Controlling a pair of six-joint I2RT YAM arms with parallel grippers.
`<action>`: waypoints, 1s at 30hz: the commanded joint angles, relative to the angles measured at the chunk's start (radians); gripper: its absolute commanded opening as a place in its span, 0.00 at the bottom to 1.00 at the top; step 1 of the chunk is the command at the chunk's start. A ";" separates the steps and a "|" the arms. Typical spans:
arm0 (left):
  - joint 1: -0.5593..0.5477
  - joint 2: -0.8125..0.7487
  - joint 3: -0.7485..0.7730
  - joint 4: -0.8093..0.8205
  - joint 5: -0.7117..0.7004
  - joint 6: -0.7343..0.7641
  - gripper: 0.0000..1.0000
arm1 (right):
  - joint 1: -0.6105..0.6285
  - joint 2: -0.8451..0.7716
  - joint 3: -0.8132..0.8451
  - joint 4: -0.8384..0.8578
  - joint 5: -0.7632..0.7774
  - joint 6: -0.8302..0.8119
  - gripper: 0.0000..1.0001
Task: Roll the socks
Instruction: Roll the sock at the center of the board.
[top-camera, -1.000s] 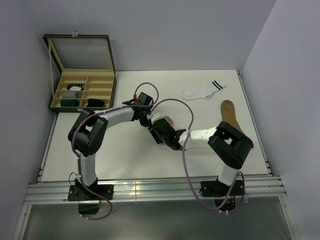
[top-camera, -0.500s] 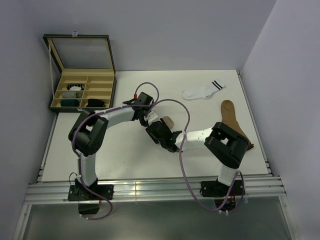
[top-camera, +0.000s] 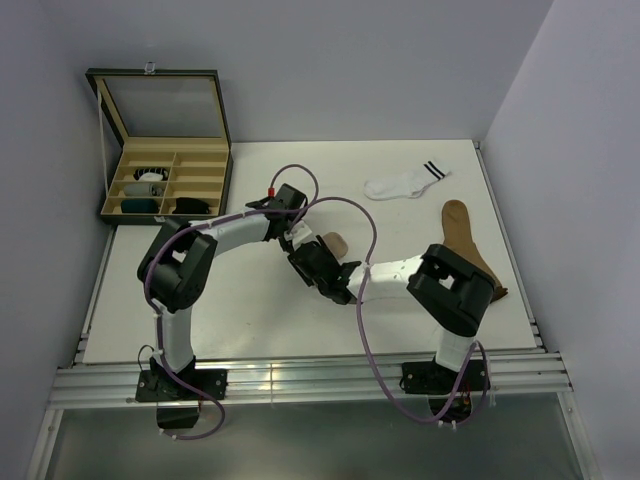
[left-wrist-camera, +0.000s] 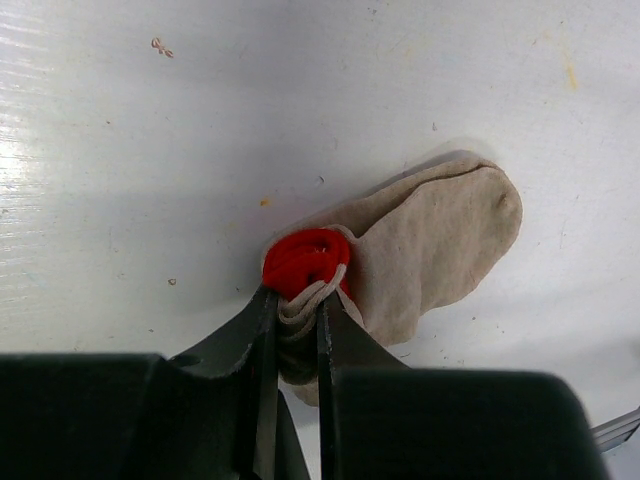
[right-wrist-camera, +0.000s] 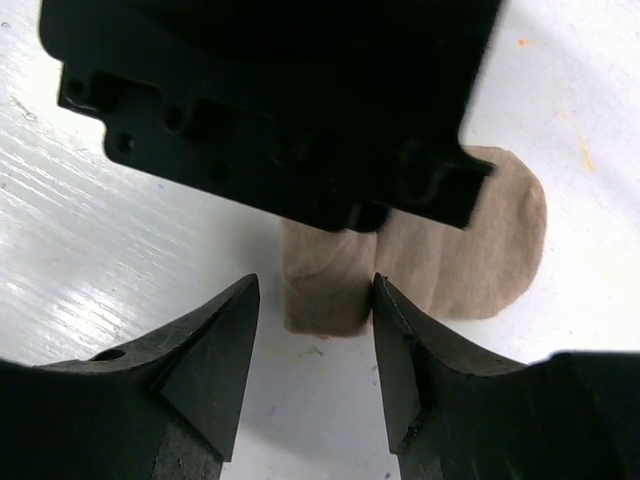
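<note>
left jaws clamped on beige sock (left-wrist-camera: 440, 240) roll, crowding right jaws, apart, facing it; brown sock (top-camera: 458, 222) by desk's (top-camera: 250, 310) right edge.

The sock (left-wrist-camera: 440, 240) pinched between the black fingers (left-wrist-camera: 262, 330) of the left gripper (left-wrist-camera: 295, 300) is plain beige, and its cuff (left-wrist-camera: 305, 262) is a bright red coil right at the fingertips. The right gripper (right-wrist-camera: 315, 290) is black too, with the same beige between its tips. Under them the table (top-camera: 250, 310) is white, flecked with orange and green. Well beyond the fingers lie a white sock (top-camera: 405, 184) with two black cuff stripes and a plain brown sock (top-camera: 462, 232). Purple cables (top-camera: 368, 330) loop over the arms.
</note>
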 joint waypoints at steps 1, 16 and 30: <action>-0.015 0.049 0.003 -0.056 -0.023 0.025 0.08 | 0.014 0.037 0.042 0.037 0.015 -0.010 0.56; -0.013 -0.037 -0.045 0.011 -0.043 -0.013 0.37 | -0.029 0.018 -0.018 -0.003 -0.118 0.069 0.00; 0.044 -0.315 -0.264 0.185 -0.145 -0.179 0.83 | -0.389 0.066 -0.029 0.029 -1.038 0.250 0.00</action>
